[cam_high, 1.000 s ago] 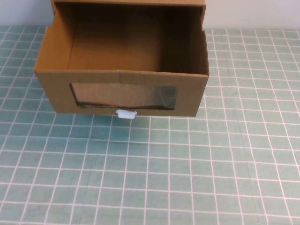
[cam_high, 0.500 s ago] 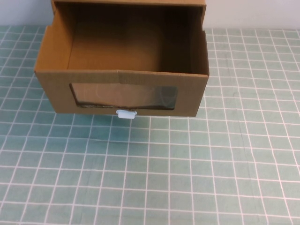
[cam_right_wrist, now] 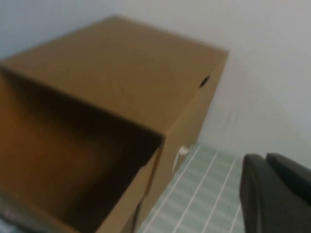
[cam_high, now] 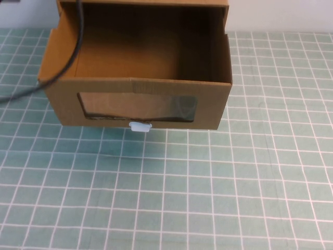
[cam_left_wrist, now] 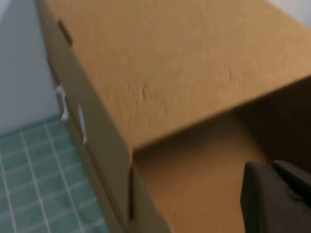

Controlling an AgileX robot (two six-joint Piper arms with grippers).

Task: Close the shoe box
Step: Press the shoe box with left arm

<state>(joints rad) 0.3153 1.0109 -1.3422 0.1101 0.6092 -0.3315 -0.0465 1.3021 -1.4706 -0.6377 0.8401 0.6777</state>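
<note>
The shoe box [cam_high: 62, 104] stands at the back of the green grid mat, its drawer pulled far out of the sleeve [cam_high: 143, 2]. The drawer front has a clear window [cam_high: 138, 108] with a white pull tab [cam_high: 140, 126] below it. Neither gripper shows in the high view. In the left wrist view my left gripper [cam_left_wrist: 273, 168] hangs shut and empty over the open drawer [cam_left_wrist: 194, 179], near the sleeve's front edge [cam_left_wrist: 170, 63]. In the right wrist view my right gripper [cam_right_wrist: 265, 160] is shut and empty, above the mat beside the box [cam_right_wrist: 116, 63].
A black cable [cam_high: 78, 47] hangs across the box's left side in the high view. The green grid mat [cam_high: 182, 198] spreads in front of the box and to its right. A pale wall stands behind the box.
A black cable has come into the high view over the box's left side. The box has not moved.
</note>
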